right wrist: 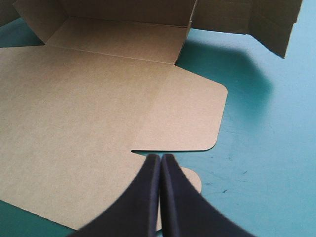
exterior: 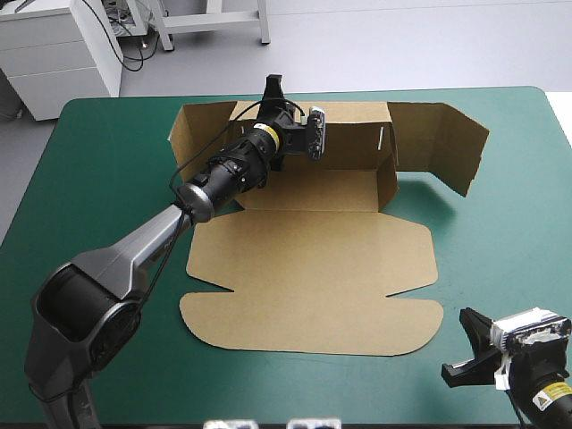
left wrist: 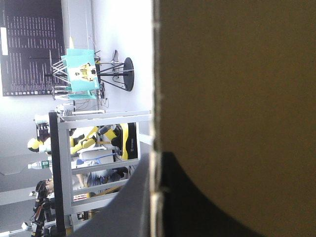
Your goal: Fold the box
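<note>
The brown box (exterior: 313, 277) lies mid-table. Its wide lid panel is flat at the front, and the back wall (exterior: 357, 125) and a right side flap (exterior: 451, 143) stand raised. My left gripper (exterior: 273, 88) reaches over the back wall's top edge. In the left wrist view the wall of the box (left wrist: 237, 98) fills the right half, and my left gripper (left wrist: 157, 159) is shut on its edge, one black finger on each side. My right gripper (exterior: 465, 344) hangs still in the air near the table's front right corner. My right gripper (right wrist: 160, 157) is shut and empty, pointing at the notch of the box's (right wrist: 98, 98) front right flap.
Bare teal-green cover (exterior: 509, 250) surrounds the box to the right and the left. The raised right flap (right wrist: 274, 24) stands beyond the right gripper, casting a shadow on the cover.
</note>
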